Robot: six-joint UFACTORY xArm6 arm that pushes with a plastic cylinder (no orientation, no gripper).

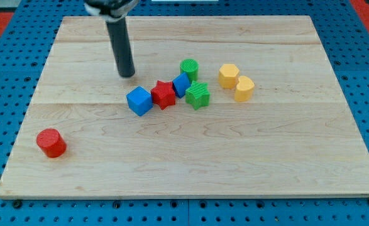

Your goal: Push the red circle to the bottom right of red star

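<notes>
One red circle (51, 142) far from red star (164, 94); my tip (127, 74) above

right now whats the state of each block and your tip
red circle: alone, view's bottom left
red star: touching blue cube
second blue block: wedged between star and greens
green circle: upright
green star: flat
two yellow blocks: side by side
my tip: above-left of cluster, touching nothing

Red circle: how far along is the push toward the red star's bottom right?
Done: nothing visible; the red circle sits near the board's bottom-left, far left of the red star. In hand: my tip is up-left of the star cluster, away from the circle. Left: reach the circle and push it right, to below-right of the star.
</notes>
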